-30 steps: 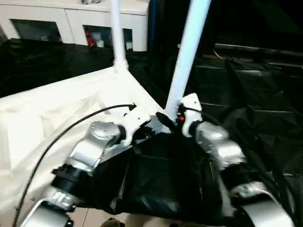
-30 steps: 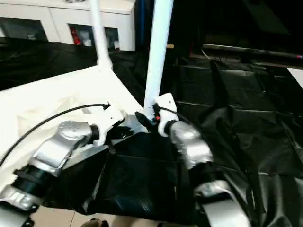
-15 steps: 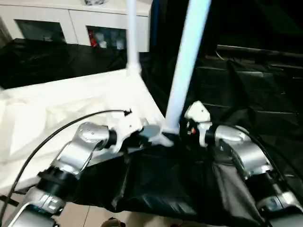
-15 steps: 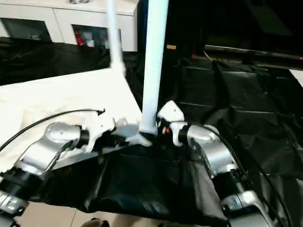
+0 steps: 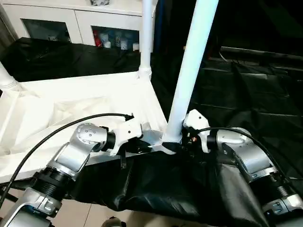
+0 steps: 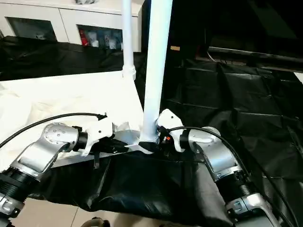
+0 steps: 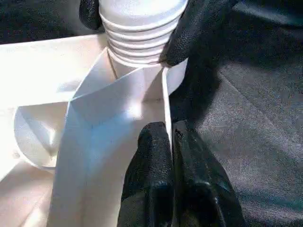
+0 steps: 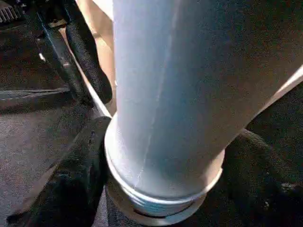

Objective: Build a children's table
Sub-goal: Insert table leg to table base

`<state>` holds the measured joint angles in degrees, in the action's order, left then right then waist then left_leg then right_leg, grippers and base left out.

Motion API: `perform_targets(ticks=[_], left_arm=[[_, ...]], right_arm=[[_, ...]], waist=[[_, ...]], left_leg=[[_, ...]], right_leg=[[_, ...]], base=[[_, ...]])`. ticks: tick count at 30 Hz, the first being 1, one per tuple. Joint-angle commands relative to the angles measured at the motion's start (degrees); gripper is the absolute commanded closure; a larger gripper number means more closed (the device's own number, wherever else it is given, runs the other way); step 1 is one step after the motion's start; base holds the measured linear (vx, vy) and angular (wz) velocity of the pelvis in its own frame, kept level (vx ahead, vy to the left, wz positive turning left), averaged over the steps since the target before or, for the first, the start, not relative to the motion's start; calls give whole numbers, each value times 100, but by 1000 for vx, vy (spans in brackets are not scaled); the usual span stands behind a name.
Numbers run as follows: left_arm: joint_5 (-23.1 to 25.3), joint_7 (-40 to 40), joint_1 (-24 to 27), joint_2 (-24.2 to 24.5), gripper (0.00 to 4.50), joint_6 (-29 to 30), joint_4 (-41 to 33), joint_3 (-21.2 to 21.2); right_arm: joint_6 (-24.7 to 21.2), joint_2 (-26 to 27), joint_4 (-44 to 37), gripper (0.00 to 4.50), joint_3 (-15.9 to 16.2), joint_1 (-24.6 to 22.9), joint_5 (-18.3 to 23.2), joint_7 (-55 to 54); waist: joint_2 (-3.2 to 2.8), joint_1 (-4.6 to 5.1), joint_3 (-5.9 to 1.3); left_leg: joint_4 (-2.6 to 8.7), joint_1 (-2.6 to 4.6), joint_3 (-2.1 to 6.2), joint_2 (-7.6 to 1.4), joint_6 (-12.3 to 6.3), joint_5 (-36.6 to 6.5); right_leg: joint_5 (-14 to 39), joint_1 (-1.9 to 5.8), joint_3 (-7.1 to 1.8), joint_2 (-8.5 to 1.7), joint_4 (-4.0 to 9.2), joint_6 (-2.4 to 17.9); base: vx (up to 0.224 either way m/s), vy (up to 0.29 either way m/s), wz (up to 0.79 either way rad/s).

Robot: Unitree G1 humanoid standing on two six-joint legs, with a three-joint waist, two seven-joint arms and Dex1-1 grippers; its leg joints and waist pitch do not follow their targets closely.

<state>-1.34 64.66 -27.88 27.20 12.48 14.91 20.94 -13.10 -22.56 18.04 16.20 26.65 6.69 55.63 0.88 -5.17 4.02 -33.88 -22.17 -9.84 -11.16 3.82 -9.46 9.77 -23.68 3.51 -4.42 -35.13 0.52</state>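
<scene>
Upturned table top [image 5: 71,101] fills the frame's left; one leg [image 5: 191,66] rises at centre from its near corner, another leg [image 5: 146,38] behind, upper centre.

The white plastic children's table [image 5: 85,101] lies upside down, its ribbed underside facing up. A long tapered leg [image 5: 191,66] stands upright in the near corner socket [image 7: 142,71], threaded base seated at the rim. A second leg [image 5: 146,38] rises from the far corner, and a third [image 5: 7,78] shows at the left edge.
</scene>
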Motion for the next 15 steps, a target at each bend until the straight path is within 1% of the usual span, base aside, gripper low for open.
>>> perform_targets(ticks=[1,2,3,4,5,8,9,10,12,13,14,15], left_arm=[[-51,233,-115,-71,450,-260,-189,105],[-53,237,-110,-68,450,-260,-190,104],[-56,241,-106,-65,450,-259,-191,104],[-70,250,-97,-62,450,-250,-189,99],[-77,253,-96,-65,450,-249,-178,97],[-93,241,-95,-85,450,-234,-130,87],[-111,216,-90,-105,450,-201,-118,67],[-124,199,-90,-121,450,-176,-107,53],[-150,4,-120,-250,450,-45,-9,-27],[-146,-106,-144,-322,450,-6,52,-59],[-67,-383,-202,-447,450,62,160,-99],[-9,-572,-246,-531,450,106,236,-123]], right_arm=[[-31,-26,-101,128,-16,-21,28,16],[-34,-11,-93,140,-23,-27,38,10],[-38,3,-86,140,-30,-32,47,4],[-50,41,-78,162,-43,-53,68,-9],[-56,65,-71,165,-56,-65,84,-15],[-84,147,-45,170,-117,-107,146,-36],[-100,177,-48,173,-138,-128,169,-62],[-110,195,-44,173,-150,-136,182,-80],[-132,349,18,175,-248,-181,223,-305],[-131,441,76,176,-301,-193,215,-477],[-177,601,170,176,-393,-197,200,-789],[-212,706,236,176,-455,-194,190,-997]], waist=[[-29,31,-465],[-32,30,-464],[-33,28,-466],[-33,27,-470],[-24,31,-468],[-32,30,-467],[-22,31,-468],[-26,26,-469],[-23,28,-461],[-22,29,-456],[-20,35,-458],[-13,50,-452]], left_leg=[[374,127,11,-183,-84,-1166],[374,124,14,-182,-79,-1176],[371,129,12,-182,-75,-1174],[368,129,11,-181,-75,-1147],[369,125,11,-181,-73,-1153],[369,128,11,-180,-64,-1165],[368,124,11,-178,-63,-1173],[368,131,11,-181,-60,-1175],[374,128,10,-181,-46,-1210],[378,141,12,-181,-16,-1269],[379,134,14,-178,-1,-1286],[393,140,25,-175,77,-1364]], right_leg=[[942,320,-255,-321,362,1263],[982,324,-255,-324,364,1251],[988,319,-255,-323,366,1247],[953,320,-257,-321,360,1253],[967,321,-254,-319,362,1252],[998,317,-254,-320,364,1242],[1012,320,-253,-319,364,1236],[1014,315,-253,-321,364,1235],[1086,314,-253,-324,374,1224],[1191,301,-251,-327,387,1216],[1226,308,-250,-330,386,1208],[1437,303,-243,-332,410,1142]], base=[[0,0,0],[0,0,0],[0,0,0],[0,0,0],[0,0,0],[0,0,0],[0,0,0],[0,0,0],[0,0,0],[0,0,0],[0,0,0],[0,0,0]])
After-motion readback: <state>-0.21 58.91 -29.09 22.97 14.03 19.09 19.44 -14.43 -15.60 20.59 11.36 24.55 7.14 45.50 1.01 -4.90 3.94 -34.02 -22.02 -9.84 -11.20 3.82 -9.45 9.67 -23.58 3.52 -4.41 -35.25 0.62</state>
